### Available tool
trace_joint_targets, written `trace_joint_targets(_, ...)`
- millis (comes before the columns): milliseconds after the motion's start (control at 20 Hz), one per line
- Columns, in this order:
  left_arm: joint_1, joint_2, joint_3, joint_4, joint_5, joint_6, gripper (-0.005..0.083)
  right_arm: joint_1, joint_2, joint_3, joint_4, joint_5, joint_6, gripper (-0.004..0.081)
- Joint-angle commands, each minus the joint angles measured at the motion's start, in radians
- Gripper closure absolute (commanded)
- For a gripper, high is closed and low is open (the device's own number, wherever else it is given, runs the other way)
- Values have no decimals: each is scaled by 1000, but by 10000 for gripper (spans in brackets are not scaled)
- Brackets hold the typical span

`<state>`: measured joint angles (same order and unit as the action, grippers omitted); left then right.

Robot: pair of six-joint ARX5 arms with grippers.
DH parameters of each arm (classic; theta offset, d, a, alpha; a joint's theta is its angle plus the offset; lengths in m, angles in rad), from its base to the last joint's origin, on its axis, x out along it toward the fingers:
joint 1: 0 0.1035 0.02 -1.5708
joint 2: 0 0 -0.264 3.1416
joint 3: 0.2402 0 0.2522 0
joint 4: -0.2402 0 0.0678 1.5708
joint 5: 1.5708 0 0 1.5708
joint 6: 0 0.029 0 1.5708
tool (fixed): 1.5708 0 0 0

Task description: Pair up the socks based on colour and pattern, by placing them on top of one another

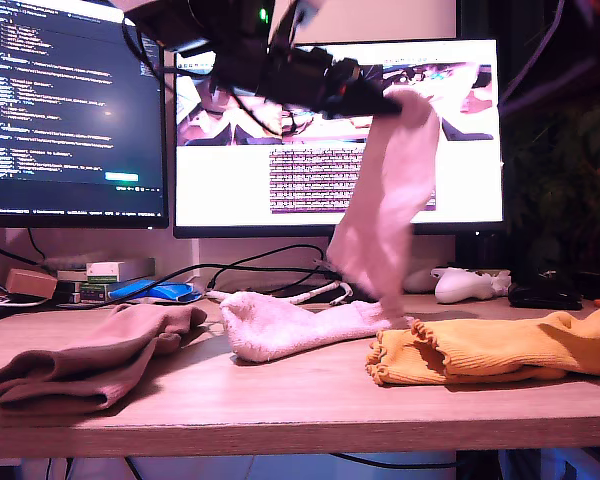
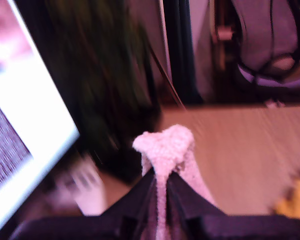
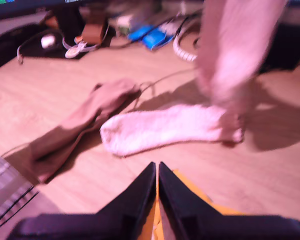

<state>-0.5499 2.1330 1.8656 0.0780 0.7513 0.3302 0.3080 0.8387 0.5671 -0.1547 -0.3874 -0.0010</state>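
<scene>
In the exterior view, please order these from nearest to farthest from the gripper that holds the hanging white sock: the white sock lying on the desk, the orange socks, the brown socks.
Measured from my first gripper:
1. White sock lying on the desk, below it, mid-desk.
2. Orange socks, toward the exterior view's right.
3. Brown socks, far at the exterior view's left.

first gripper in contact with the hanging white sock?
Touching. The first wrist view shows my first gripper closed on the white sock, fabric pinched between the jaws and bunched above them.
</scene>
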Motion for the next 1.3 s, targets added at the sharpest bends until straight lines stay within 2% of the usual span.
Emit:
trace_joint_targets(0, -6, 41, 1, 22, 4, 16, 794, -1, 10, -5, 9, -12, 1, 783)
trace_joint_targets(100, -5, 69, 1, 19, 4, 19, 794, -1, 22, -5, 17, -24, 0, 783)
trace_joint_targets(200, 7, 85, 1, -44, 9, 19, 794, -1, 25, -5, 16, -26, 0, 783)
trace_joint_targets(300, 29, 85, 1, -179, 31, 23, 794, -1, 26, -5, 15, -26, 0, 783)
trace_joint_targets(450, 75, 85, 1, -403, 102, 89, 794, -1, 27, -5, 23, -34, 1, 783)
trace_joint_targets(600, 126, 85, 1, -630, 105, 222, 794, -1, 27, -5, 29, -58, 1, 783)
trace_joint_targets(650, 143, 84, 1, -684, 105, 295, 794, -1, 27, -5, 32, -60, 1, 783)
trace_joint_targets(950, 204, 73, 2, -875, 106, 307, 781, -1, 27, -5, 35, -86, 2, 783)
trace_joint_targets(1000, 207, 73, 2, -906, 106, 307, 753, -1, 27, -5, 36, -86, 2, 783)
trace_joint_targets(1050, 208, 73, 2, -932, 118, 307, 684, -1, 27, -5, 38, -86, 3, 783)
trace_joint_targets(1150, 208, 72, 2, -975, 154, 308, 479, -1, 27, -5, 39, -86, 3, 783)
trace_joint_targets(1200, 208, 72, 2, -997, 163, 307, 427, -1, 27, -5, 39, -86, 4, 783)
trace_joint_targets(1250, 207, 71, 3, -1023, 168, 306, 420, -1, 27, -5, 38, -87, 4, 783)
